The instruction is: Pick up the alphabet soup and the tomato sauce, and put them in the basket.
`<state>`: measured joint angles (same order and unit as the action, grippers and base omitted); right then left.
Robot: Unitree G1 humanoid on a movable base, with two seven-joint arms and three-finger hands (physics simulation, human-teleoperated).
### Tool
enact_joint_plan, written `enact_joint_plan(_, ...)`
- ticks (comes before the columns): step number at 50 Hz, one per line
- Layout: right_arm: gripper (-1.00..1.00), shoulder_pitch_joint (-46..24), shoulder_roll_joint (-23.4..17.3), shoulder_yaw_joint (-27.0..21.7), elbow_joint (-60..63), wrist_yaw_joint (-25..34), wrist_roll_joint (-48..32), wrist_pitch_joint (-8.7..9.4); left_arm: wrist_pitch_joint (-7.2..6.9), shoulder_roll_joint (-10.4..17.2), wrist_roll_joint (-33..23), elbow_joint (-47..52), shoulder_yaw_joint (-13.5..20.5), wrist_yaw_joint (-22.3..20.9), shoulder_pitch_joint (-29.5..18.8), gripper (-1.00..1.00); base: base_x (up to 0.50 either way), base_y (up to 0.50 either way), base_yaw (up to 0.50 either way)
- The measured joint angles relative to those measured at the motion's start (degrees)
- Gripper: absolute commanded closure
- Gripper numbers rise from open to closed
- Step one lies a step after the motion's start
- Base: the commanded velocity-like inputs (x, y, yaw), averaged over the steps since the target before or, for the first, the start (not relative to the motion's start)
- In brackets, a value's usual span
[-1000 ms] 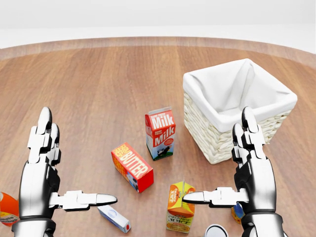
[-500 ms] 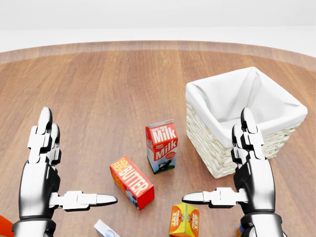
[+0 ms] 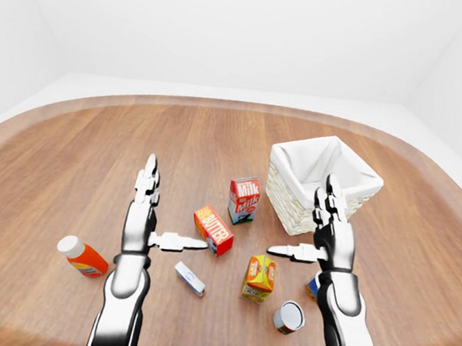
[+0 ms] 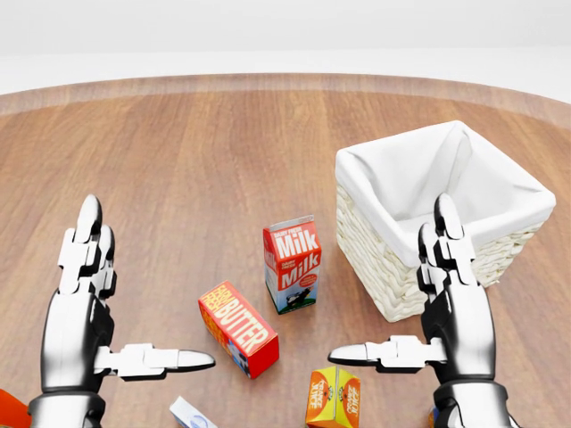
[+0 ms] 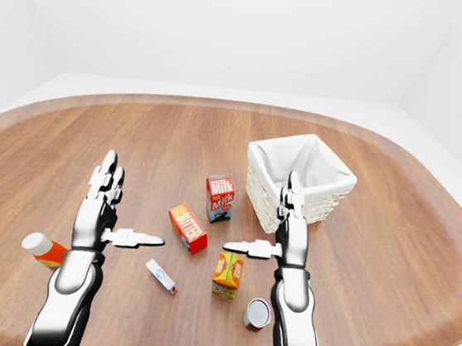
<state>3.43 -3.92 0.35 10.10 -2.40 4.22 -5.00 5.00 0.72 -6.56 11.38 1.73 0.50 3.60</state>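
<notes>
- Both hands are released: left hand [image 3: 145,205] and right hand [image 3: 330,232].
- I should lower the right one onto the can [image 3: 288,316] near the table [image 3: 66,154] edge, away from the basket [image 3: 322,183].

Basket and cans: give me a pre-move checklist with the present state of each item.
1. Basket upright, opening facing up: ok.
2. Basket interior free of items: ok, only its white liner shows.
3. Left hand open and holding nothing: ok.
4. Right hand open and holding nothing: ok.
5. A can stands upright by the right forearm in the left-eye view: ok, but its label cannot be read, so whether it is soup or sauce, cannot tell.
6. Second can located: cannot tell; only a blue and orange edge shows behind the right arm.
</notes>
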Motion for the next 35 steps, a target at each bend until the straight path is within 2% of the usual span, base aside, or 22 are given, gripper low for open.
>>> enact_joint_plan(17,-1.0,2.9,2.6,-1.5,-0.1,3.3,-3.0,0.0,0.0,0.2,-0.8,-0.2,-0.3,-0.1,-0.2,-1.0,0.0,0.0,0.0)
enact_joint_plan(35,-1.0,6.3,1.9,-8.2,8.7,7.3,-13.0,0.0,0.0,0.2,-1.2,-0.4,-0.4,-0.2,-0.1,-1.0,0.0,0.0,0.0)
